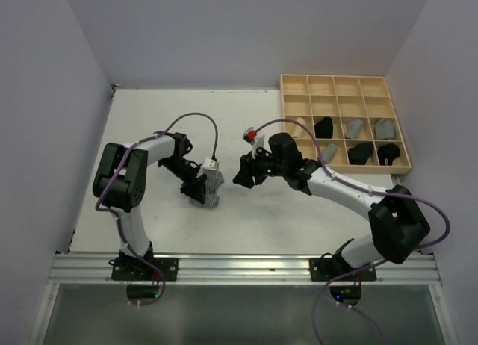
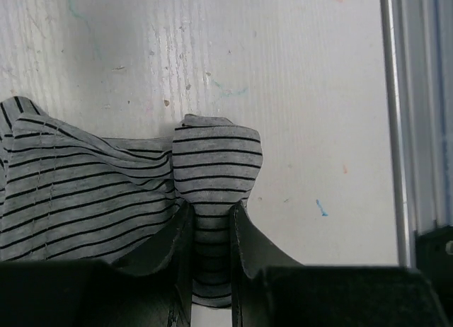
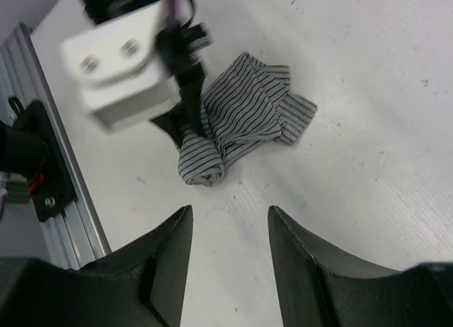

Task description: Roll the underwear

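Observation:
A grey underwear piece with thin black stripes lies crumpled on the white table, left of centre. My left gripper is shut on a folded flap of it; in the left wrist view the striped underwear runs down between the two dark fingers of that gripper. My right gripper hovers just right of the cloth, open and holding nothing. In the right wrist view the right gripper is apart from the underwear, whose near end is a folded flap, not rolled yet.
A pale wooden grid tray stands at the back right, with rolled black and grey garments in several compartments. An aluminium rail runs along the table's near edge. Purple walls close in both sides.

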Available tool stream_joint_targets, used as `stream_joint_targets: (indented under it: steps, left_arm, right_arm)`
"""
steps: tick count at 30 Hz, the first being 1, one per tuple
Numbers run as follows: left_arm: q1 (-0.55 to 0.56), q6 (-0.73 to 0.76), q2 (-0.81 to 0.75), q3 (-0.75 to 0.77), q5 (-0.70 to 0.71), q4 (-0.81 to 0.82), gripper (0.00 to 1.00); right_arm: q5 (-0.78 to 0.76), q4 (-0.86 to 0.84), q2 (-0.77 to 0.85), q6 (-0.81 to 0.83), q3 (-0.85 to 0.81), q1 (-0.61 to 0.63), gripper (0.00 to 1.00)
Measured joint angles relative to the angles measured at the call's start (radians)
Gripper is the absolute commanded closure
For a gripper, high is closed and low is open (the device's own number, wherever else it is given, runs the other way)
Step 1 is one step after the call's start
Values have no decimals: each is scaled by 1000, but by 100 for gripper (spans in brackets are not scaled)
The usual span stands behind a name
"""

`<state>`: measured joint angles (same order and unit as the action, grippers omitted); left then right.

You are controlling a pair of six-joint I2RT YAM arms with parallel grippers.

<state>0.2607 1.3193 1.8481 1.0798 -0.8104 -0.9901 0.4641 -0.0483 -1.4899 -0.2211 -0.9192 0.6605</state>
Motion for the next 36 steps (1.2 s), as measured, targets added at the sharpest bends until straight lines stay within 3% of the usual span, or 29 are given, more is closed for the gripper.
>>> stream_joint_targets:
  steps: [6, 11, 19, 25, 27, 29, 30, 31, 32, 36]
  left_arm:
    - [-40, -10, 264, 243, -114, -284, 86]
    - [-46, -6, 359, 297, -151, -411, 82]
    - [-45, 8, 379, 297, -140, -458, 76]
    - [-44, 10, 380, 296, -133, -462, 74]
    - [-45, 10, 380, 296, -132, -463, 74]
    - [-44, 10, 380, 294, -129, -465, 74]
    - [-44, 11, 380, 293, -127, -467, 74]
    - [-44, 11, 380, 291, -126, -469, 74]
    - [-44, 12, 380, 290, -124, -470, 74]
    - [-49, 19, 379, 288, -110, -476, 68]
  right_arm:
    - [-123, 27, 54, 159, 29, 209, 41]
    - [-226, -3, 5, 342, 28, 375, 36]
    - [-322, -23, -269, 548, -59, 414, 33]
    - [-342, -32, -331, 601, -104, 444, 34]
    - [-342, -40, -338, 609, -112, 451, 37]
    - [-343, -44, -340, 617, -114, 456, 47]
    - [-344, -45, -341, 622, -114, 459, 53]
    - [-346, -48, -343, 627, -114, 458, 69]
    - [-344, -48, -345, 633, -117, 458, 75]
    - [-340, -24, -365, 631, -149, 459, 84]
